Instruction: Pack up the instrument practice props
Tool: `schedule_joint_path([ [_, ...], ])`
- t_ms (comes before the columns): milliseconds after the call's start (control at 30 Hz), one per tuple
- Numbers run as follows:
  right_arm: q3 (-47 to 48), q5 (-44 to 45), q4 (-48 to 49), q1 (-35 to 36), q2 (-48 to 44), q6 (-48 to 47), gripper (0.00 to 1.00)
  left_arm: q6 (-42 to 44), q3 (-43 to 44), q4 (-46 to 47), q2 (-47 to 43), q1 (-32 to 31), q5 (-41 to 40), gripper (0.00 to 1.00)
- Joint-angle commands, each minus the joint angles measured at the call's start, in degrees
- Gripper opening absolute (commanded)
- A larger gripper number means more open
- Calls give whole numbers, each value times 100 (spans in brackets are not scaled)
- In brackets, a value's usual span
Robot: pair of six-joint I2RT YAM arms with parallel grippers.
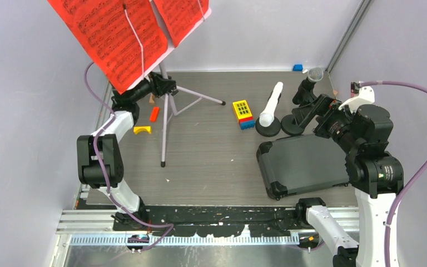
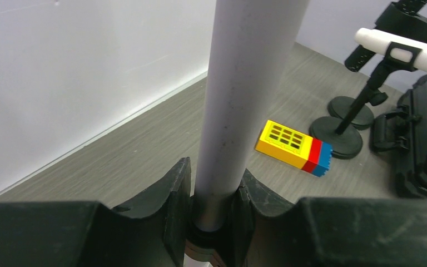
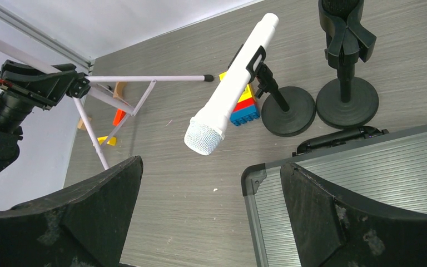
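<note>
Right side, nearest: dark hard case (image 1: 306, 164), shut, lying flat on the grey table (image 1: 211, 161). The right gripper (image 3: 211, 167) hangs by the case's far side, jaws spread wide and holding nothing.

Just beyond the case: two black round-based mic holders (image 1: 268, 128), bases side by side and near touching.
- Left holder: white microphone (image 1: 271, 104) clipped in at a tilt, mesh head low and toward the arms.
- Right holder: black grey-headed microphone (image 1: 310, 80), more upright, grey head on top.

Beside the left holder: a yellow, red and blue toy brick (image 1: 243, 114), flat on the table.

Left side, mid-table: pale lilac music stand (image 1: 167, 122) on its tripod legs (image 1: 200, 95). The left gripper (image 2: 214, 200) has its jaws clamped on the stand's pole above the legs. A yellow arch (image 1: 142, 130) and a red block (image 1: 154, 114) lie close by.

Topmost: red sheet-music pages (image 1: 117, 33) spread across the stand's desk.

By the far wall: a small blue piece (image 1: 297, 68).
</note>
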Motion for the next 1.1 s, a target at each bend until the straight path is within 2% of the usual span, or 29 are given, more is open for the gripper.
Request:
schedule_joint_path([
  [0, -23, -108, 169, 2, -74, 71, 100, -667, -196, -197, -354, -368, 740, 0],
  [167, -99, -97, 171, 1, -179, 82, 100, -545, -537, -278, -719, -760, 606, 0],
  [300, -135, -58, 170, -1, -272, 97, 100, -22, -766, -925, -1093, -1010, 414, 0],
  [400, -155, -61, 166, 2, -306, 130, 100, 300, -917, -1390, -1363, -1074, 328, 0],
  [667, -201, -119, 182, 2, -310, 194, 100, 343, -1213, -1837, -1976, -1118, 492, 0],
  [867, -241, -153, 212, 3, -290, 203, 100, 1253, -1162, -3521, -2640, -1121, -72, 0],
  [1067, -336, -245, 318, 2, -267, 242, 100, 1875, -1065, -4672, -3096, -1118, 13, 0],
])
